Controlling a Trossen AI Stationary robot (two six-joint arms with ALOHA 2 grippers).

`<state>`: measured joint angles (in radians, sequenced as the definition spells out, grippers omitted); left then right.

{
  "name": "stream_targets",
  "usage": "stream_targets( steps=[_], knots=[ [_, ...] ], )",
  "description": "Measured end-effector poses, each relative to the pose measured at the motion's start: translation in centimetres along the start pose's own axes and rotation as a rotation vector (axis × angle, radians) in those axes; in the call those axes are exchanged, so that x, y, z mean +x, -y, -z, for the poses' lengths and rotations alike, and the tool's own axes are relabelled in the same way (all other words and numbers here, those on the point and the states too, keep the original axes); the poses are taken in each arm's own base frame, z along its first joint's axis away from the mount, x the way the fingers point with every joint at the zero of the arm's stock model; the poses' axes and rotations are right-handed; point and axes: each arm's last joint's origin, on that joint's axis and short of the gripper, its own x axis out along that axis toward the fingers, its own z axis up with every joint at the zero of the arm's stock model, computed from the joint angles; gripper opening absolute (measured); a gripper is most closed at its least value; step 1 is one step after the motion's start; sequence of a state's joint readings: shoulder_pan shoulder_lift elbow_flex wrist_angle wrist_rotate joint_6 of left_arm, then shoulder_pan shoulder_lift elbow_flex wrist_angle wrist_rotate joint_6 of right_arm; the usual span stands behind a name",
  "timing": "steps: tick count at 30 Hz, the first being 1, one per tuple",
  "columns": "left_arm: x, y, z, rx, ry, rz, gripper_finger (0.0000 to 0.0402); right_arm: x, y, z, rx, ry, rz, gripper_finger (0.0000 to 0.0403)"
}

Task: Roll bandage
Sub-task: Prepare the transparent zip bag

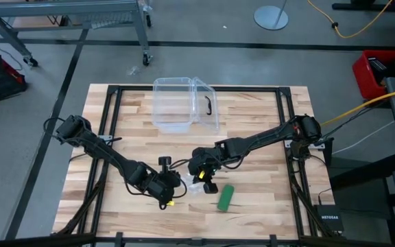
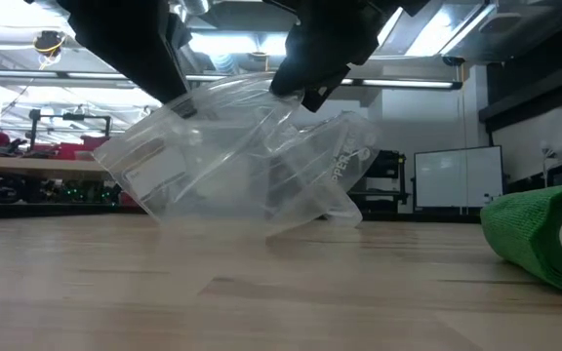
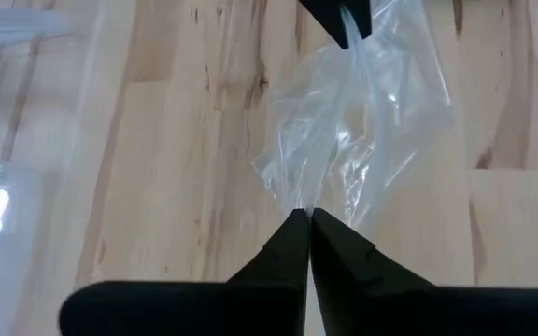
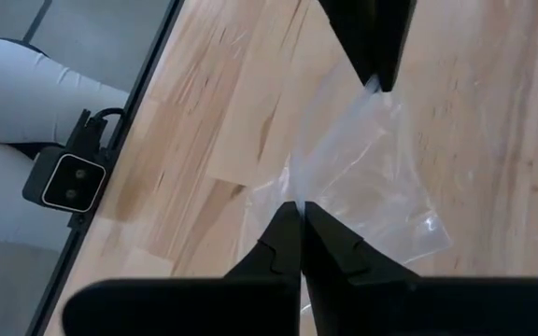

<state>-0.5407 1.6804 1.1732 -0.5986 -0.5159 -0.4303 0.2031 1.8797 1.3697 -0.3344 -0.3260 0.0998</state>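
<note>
Both tools pinch clear wrapper (image 1: 192, 184) | bandage (image 1: 225, 197): green matte stubby roll (lying on table, untouched)

Both arms reach inward over the table's near-centre, left gripper (image 3: 306, 219) and right gripper (image 4: 300, 207) pinched closed, tips apparently facing each other closely.

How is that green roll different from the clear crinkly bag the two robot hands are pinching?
The bandage is opaque matte green; the plastic wrapper is see-through. The bandage is a compact cylinder, while the wrapper is a loose, crumpled sheet. The bandage lies untouched on the table, whereas the wrapper is lifted, pinched by the left hand and right hand. Both are near the table's centre.
</note>
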Motion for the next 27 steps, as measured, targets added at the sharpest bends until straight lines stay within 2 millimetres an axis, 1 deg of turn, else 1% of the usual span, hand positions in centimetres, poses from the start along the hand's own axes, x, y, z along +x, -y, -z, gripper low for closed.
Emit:
stream_targets(
  steps=[4, 7, 13, 16, 18, 21, 27],
  knots=[
    [-0.2, -0.2, 0.3, -0.019, -0.032, -0.002, 0.0002, 0.0, 0.1, -0.1, 0.000, 0.006, 0.008, 0.0015],
    [-0.3, -0.4, 0.9, -0.032, -0.112, 0.007, 0.0001, 0.0, 0.1, -0.3, -0.004, 0.027, 0.023, 0.0031],
    [-0.5, -0.4, 1.9, -0.078, -0.263, 0.100, 0.0001, -0.1, 0.1, -1.6, 0.007, 0.167, 0.082, 0.0075],
    [-0.5, -0.3, 1.9, -0.106, -0.265, 0.111, 0.0000, -0.3, 0.1, -2.3, -0.007, 0.245, 0.111, 0.0098],
    [-0.4, -0.2, 1.8, -0.113, -0.253, 0.118, 0.0000, -0.4, 0.0, -2.7, -0.019, 0.289, 0.101, 0.0108],
    [-0.3, -0.1, 1.4, -0.129, -0.217, 0.138, 0.0000, -0.5, -0.2, -3.0, -0.036, 0.311, 0.043, 0.0114],
    [-0.1, 0.0, 0.6, -0.156, -0.150, 0.157, 0.0000, -0.4, -0.7, -2.9, -0.049, 0.298, -0.020, 0.0115]
  ],
)
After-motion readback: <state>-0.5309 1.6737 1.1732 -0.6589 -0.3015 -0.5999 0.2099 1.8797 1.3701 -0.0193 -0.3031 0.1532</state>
